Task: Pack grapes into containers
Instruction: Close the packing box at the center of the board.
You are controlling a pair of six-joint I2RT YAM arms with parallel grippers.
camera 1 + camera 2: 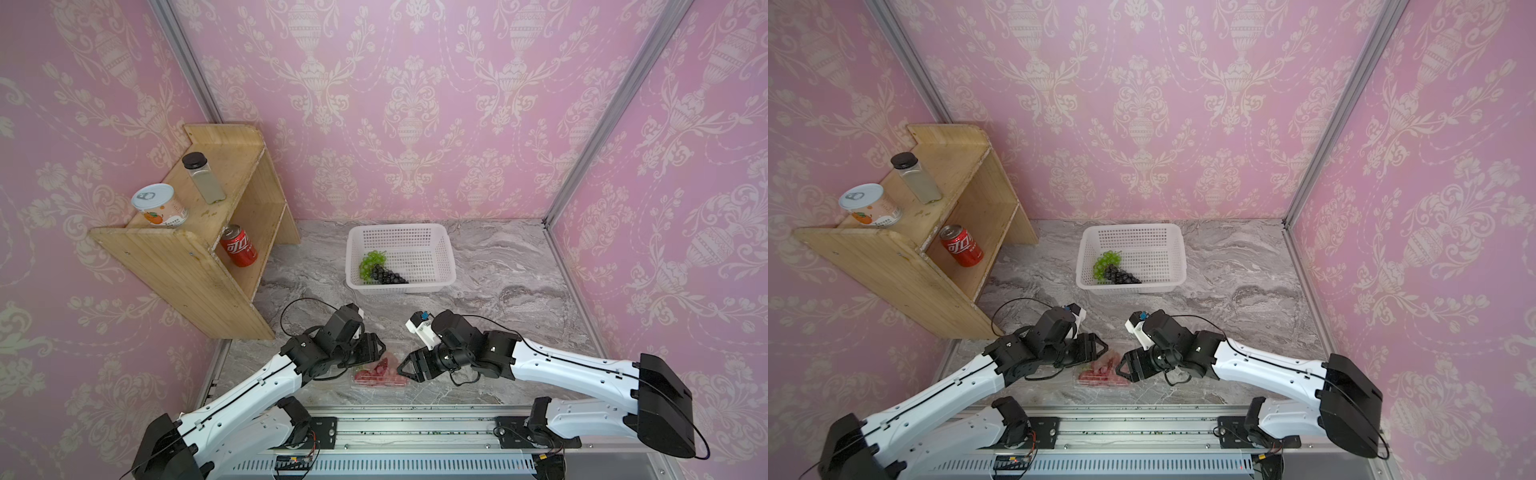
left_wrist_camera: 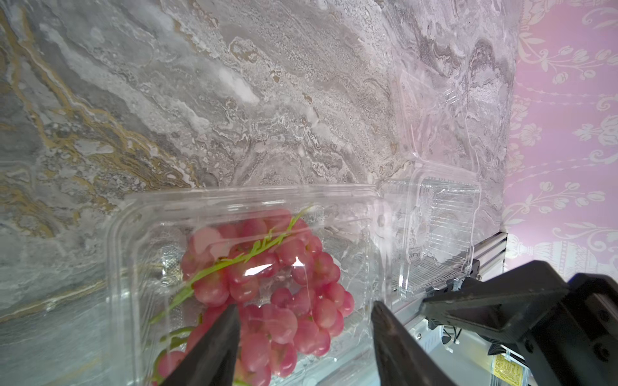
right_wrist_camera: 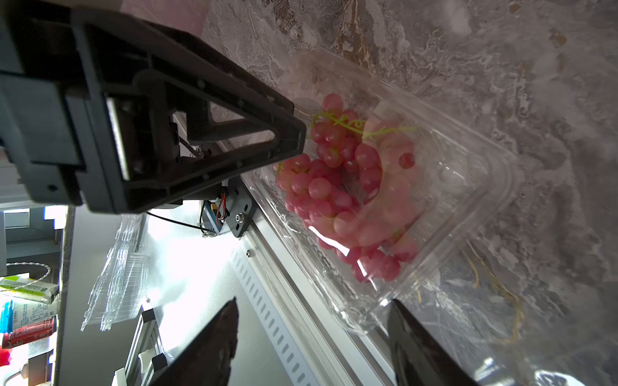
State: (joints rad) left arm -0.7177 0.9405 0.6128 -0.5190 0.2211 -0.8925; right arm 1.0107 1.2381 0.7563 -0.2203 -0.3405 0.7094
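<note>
I find the red grapes (image 2: 267,267) lying in the filled container (image 2: 234,192), which sits on the marble table (image 1: 498,270) near its front edge, its long axis running side to side between the two arms. The left gripper (image 2: 306,309) hangs directly over it, jaws spread; one finger overlaps the berries, and I see nothing clamped. The right gripper (image 3: 312,305) faces it from the opposite end, jaws likewise spread. A corner of the container lies between them, and a clear gap shows on one side. An empty container (image 2: 434,227) stands just beside the filled one, on the right arm's side. The green bunch (image 1: 371,262) and the dark bunch (image 1: 386,275) touch each other in the near-left corner of the white basket (image 1: 399,226), well apart from both grippers and straight ahead toward the back wall. The dark bunch tapers rightward. My judgement: the left arm is marginally nearer for that reach.
</note>
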